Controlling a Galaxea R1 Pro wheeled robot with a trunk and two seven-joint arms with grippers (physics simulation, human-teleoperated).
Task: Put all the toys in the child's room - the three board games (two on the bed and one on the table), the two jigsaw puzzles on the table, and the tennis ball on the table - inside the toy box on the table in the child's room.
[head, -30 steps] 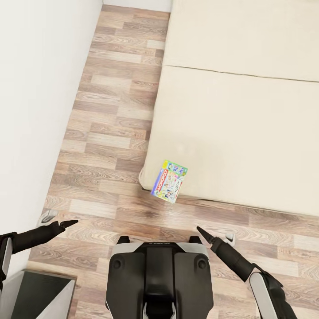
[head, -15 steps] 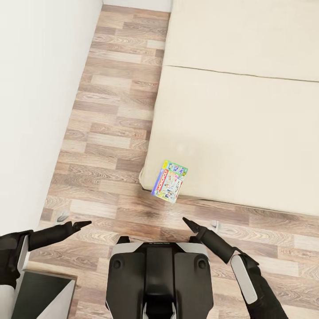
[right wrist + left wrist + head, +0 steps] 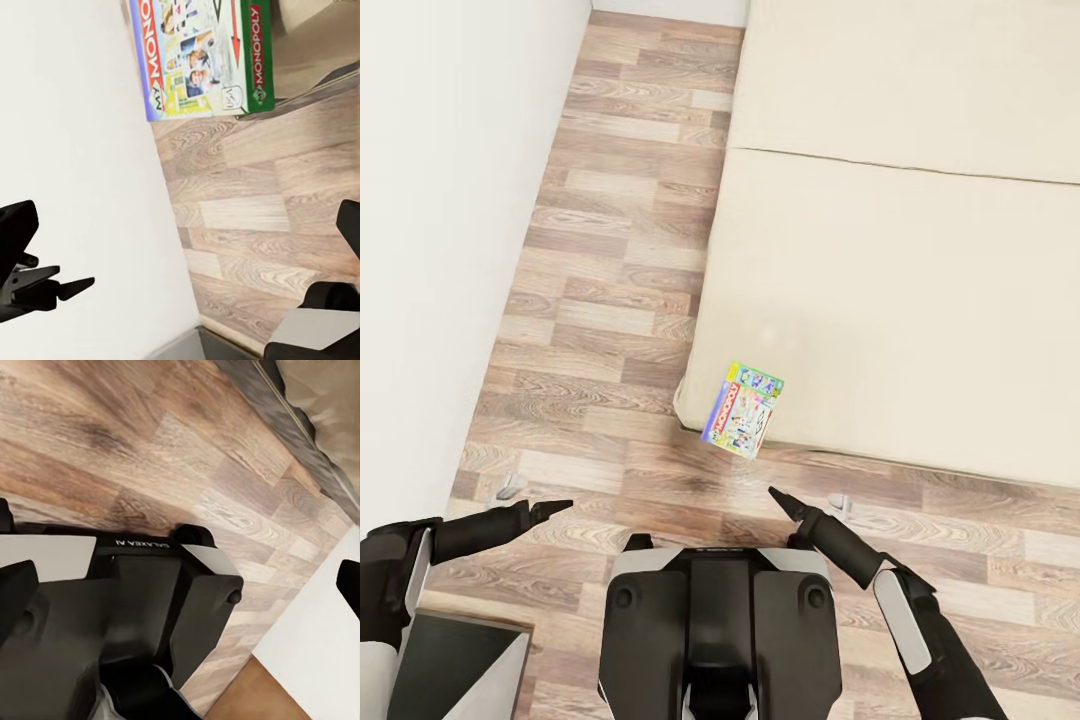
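One board game (image 3: pixel 741 409), a green-blue printed Monopoly box, lies on the near left corner of the cream bed (image 3: pixel 920 300) and overhangs its edge. The right wrist view shows the same board game (image 3: pixel 201 56) beyond my fingers. My right gripper (image 3: pixel 780 497) hovers low over the floor, just short of the box and slightly to its right; its fingers (image 3: pixel 349 225) stand wide apart with nothing between them. My left gripper (image 3: pixel 550 508) is out to the left over the floor, also open and empty, with its fingers (image 3: pixel 15 585) spread.
A white wall (image 3: pixel 440 250) runs along the left. Wood plank floor (image 3: pixel 610 300) forms a strip between wall and bed. My own base (image 3: pixel 720 620) fills the bottom centre. A dark grey block (image 3: pixel 450 665) sits at the bottom left corner.
My right arm has swung inward to the left, bringing its gripper closer to the box. The left gripper has shifted a little to the right. The box and camera stayed still.
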